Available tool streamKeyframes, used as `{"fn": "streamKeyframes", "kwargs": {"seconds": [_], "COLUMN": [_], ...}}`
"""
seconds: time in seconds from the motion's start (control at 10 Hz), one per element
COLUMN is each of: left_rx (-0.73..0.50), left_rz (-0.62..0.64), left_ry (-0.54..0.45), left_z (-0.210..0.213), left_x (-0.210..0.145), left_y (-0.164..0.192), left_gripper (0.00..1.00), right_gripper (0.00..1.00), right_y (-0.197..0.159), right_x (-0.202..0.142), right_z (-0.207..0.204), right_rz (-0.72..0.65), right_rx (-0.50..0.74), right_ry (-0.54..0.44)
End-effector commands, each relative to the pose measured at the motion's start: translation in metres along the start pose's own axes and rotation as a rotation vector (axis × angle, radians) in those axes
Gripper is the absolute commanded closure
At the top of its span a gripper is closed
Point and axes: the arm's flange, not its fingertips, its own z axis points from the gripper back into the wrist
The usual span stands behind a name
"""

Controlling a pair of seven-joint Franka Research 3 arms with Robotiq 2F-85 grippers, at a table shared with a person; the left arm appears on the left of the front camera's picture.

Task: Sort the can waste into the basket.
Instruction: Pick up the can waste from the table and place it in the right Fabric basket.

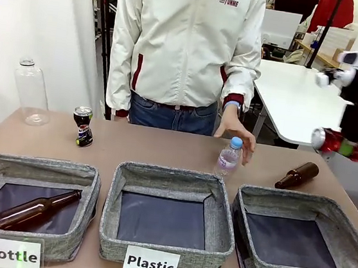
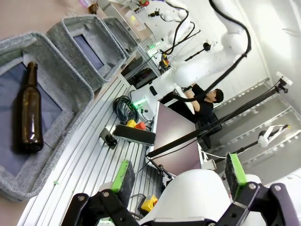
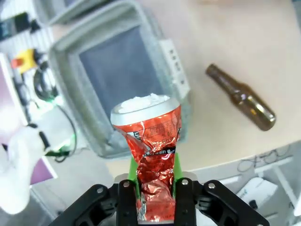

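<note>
right claw: clamped hard on the red can, green pads squeezing its middle. From the wrist cam you can see the can is pretty mangled where the fingers bite.
red can: sits sideways across the jaws in the front view, with an end poking out on each side of the claw. It's up in the air off the table's right end, higher than everything on the table. In the right wrist view the silver end points straight away from the claw.
Can basket: rightmost of the three, dark lining showing. The held can hangs above it and a bit past its far right corner. On the wrist cam the silver end overlaps the basket's rim, so I honestly can't tell if it's squarely over the opening.
black can: standing upright at the far left of the table, behind the Bottle basket, well apart from both claws.
left claw: wide open, hanging out over the robot's side of the table.
Bottle basket: one brown bottle lying in it.
Plastic basket: the middle one, dark lining showing.
loose bottle: brown, lying on the table just behind the Can basket.
person's hand: fingers right by the blue cap of a small plastic bottle. Can't tell if they're touching.
big clear bottle: upright at the far left corner.
</note>
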Motion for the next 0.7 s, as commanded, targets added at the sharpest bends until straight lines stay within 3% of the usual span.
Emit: {"fn": "streamKeyframes", "kwargs": {"seconds": [0.0,0.1,0.3,0.6], "left_rx": [-0.006,-0.006,-0.006,-0.006], "left_rz": [-0.020,-0.020,-0.020,-0.020], "left_ry": [0.011,0.011,0.011,0.011], "left_z": [0.002,0.002,0.002,0.002], "left_x": [-0.002,-0.002,-0.002,-0.002], "left_y": [-0.001,-0.001,-0.001,-0.001], "left_gripper": [0.00,0.00,0.00,0.00], "right_gripper": [1.00,1.00,1.00,1.00], "right_y": [0.065,0.086,0.126,0.132], "right_x": [-0.007,-0.006,-0.005,-0.010], "right_z": [-0.033,-0.045,-0.069,-0.080], "right_rz": [0.097,0.128,0.368,0.370], "right_rx": [-0.124,-0.145,-0.109,-0.111], "right_ry": [-0.042,-0.022,0.046,0.046]}}
